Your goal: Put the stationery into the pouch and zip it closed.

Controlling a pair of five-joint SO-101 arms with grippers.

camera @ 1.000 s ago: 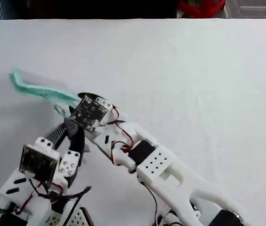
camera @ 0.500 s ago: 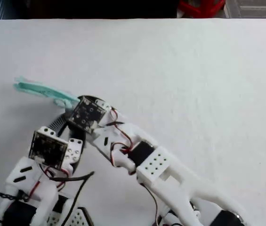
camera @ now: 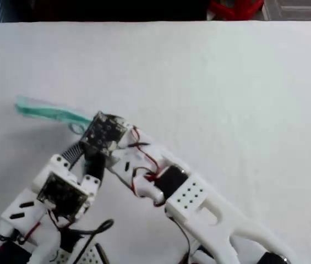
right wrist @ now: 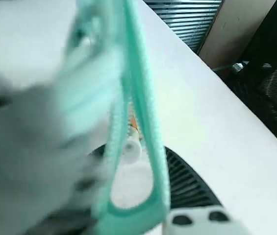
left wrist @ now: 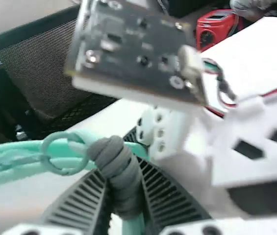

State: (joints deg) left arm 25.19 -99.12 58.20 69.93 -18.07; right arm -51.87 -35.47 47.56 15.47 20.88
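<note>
Lying toward the left side of the white counter [camera: 210, 82], the teal pouch [camera: 45, 111] had its far end stretched out over the surface and its near end in among the two arms. At that near end a grey pull cord [left wrist: 116, 156] hung from a teal ring [left wrist: 62, 154] on the zip, and the left gripper [left wrist: 122, 188] had its ribbed jaws clenched on that cord. The right gripper [camera: 82, 130] sat right against the same end of the pouch, whose teal edge ran close past its wrist camera. Whether its jaws were clenched on the fabric could not be told. Through the gap in the pouch's mouth a small white-and-orange thing [right wrist: 131, 142] showed, too blurred to name, though it was likely a piece of the stationery. From this the filling looked done and the zipping was the step in hand, with the mouth not yet shut. The next move seemed to call for the left arm to draw the cord straight along the line of the teeth while the right arm braced the pouch against the pull. A slanted tug, or a pouch left free to slide, would probably bunch the fabric and stall the slider.
</note>
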